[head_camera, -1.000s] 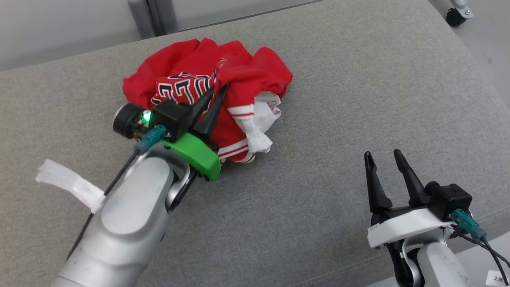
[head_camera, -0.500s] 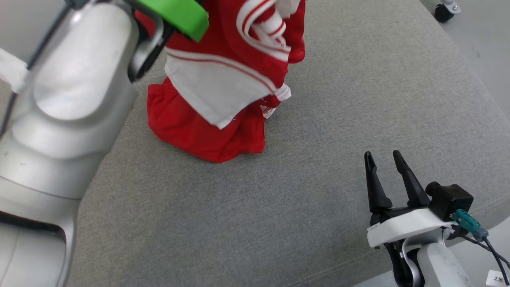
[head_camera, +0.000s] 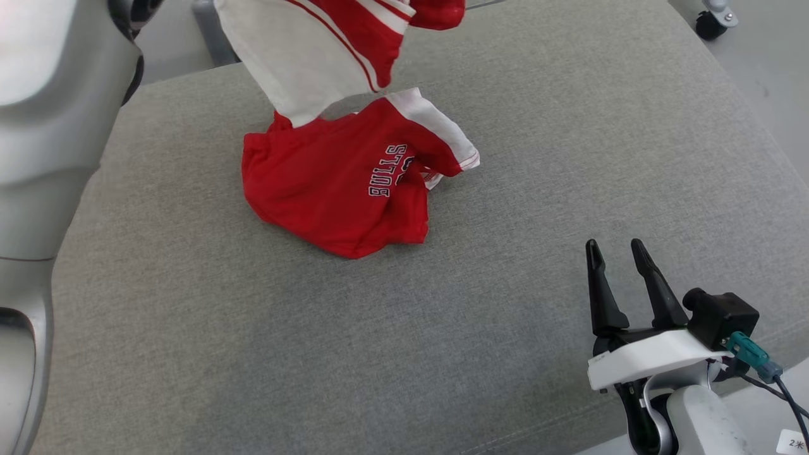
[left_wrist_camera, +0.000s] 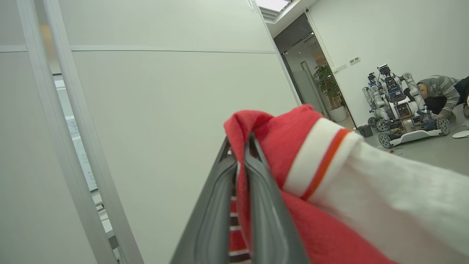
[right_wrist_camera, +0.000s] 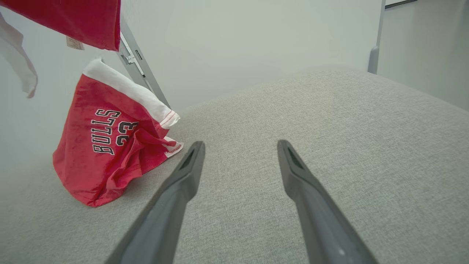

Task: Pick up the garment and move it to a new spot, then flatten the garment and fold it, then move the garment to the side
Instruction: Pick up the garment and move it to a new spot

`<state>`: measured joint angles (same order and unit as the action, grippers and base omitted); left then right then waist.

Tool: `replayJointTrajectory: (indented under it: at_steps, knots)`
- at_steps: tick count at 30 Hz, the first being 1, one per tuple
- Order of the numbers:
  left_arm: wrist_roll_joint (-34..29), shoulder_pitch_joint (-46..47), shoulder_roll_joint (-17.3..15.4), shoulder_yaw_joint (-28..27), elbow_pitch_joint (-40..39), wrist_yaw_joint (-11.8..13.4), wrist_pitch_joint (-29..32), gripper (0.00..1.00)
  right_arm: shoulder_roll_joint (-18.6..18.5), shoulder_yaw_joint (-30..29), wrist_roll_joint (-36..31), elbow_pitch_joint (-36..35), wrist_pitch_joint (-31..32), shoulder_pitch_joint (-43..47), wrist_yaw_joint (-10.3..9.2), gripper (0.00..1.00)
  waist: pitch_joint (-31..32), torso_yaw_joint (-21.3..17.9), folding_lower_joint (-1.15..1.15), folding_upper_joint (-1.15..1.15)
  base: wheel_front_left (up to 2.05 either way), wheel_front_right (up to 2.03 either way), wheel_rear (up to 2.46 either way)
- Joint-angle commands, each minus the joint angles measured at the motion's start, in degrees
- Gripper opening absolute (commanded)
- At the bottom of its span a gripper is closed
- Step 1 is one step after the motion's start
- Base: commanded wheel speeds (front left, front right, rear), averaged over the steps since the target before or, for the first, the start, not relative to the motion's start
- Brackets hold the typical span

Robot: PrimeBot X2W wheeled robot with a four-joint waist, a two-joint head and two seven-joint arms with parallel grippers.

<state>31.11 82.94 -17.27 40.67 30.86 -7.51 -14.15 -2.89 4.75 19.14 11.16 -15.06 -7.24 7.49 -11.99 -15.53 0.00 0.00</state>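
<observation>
Garment (head_camera: 335, 196) first: it is a red jersey with white panels and a black-and-white print. It hangs in a long drape from the top edge of the head view down to the upper centre of the frame, where its lower end hangs clear of a second red garment bunched on the grey cushion (head_camera: 442, 354). In the right wrist view that second garment sits at the left, print facing out.

My left gripper (left_wrist_camera: 239, 141) has its two fingers pressed together on a fold of red cloth just beside a white-and-red striped band (left_wrist_camera: 318, 154). I think that is a sleeve or hem edge, though the close wide-angle view makes it hard to be sure. My left forearm (head_camera: 44, 126) fills the upper left of the head view.

My right gripper (head_camera: 613, 246) sits at the lower right with its fingers spread wide and nothing between them, well apart from the cloth.

As I judge it, this fabric is light, limp and a little slick. It will swing, trail and fold over itself rather than keep any shape, and a single pinch may creep. For flattening I would take a second hold on an opposite edge or corner of the white trim, where the seam is thicker and less likely to slip.
</observation>
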Motion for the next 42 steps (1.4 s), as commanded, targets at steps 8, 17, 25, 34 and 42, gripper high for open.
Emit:
replayJointTrajectory:
  at_steps: [8, 17, 25, 34, 42]
  knots:
    - [0.6, -4.2, -4.2, -1.9, 0.2, 0.8, -0.7, 0.00, 0.0, -0.2, -2.2, -1.8, -0.2, -0.1, 0.00, 1.00, -0.2, 8.7, 0.00, 0.00, 0.00, 0.00, 0.00]
    - [1.1, -11.0, -8.8, -4.1, -1.1, 2.5, -1.1, 0.00, -0.2, 1.2, -4.7, -2.4, -0.2, -1.0, 0.00, 1.00, 0.1, 19.6, 0.00, 0.00, 0.00, 0.00, 0.00]
    - [1.6, -17.1, -11.6, -6.2, -2.6, 4.0, -1.1, 0.00, -1.4, 2.9, -5.1, -2.2, -0.2, -0.8, 0.00, 1.00, 0.1, 28.8, 0.00, 0.00, 0.00, 0.00, 0.00]
    - [2.3, -22.3, -13.5, -9.3, -3.8, 5.0, -1.1, 0.00, -2.6, 5.0, -4.9, -1.8, -0.2, -1.4, 0.00, 1.00, -0.4, 35.5, 0.00, 0.00, 0.00, 0.00, 0.00]
    - [1.8, -24.3, -14.6, -12.1, -4.2, 5.0, -1.1, 0.00, -3.5, 6.1, -5.1, -2.2, -0.2, -1.6, 0.00, 1.00, -2.1, 36.5, 0.00, 0.00, 0.00, 0.00, 0.00]
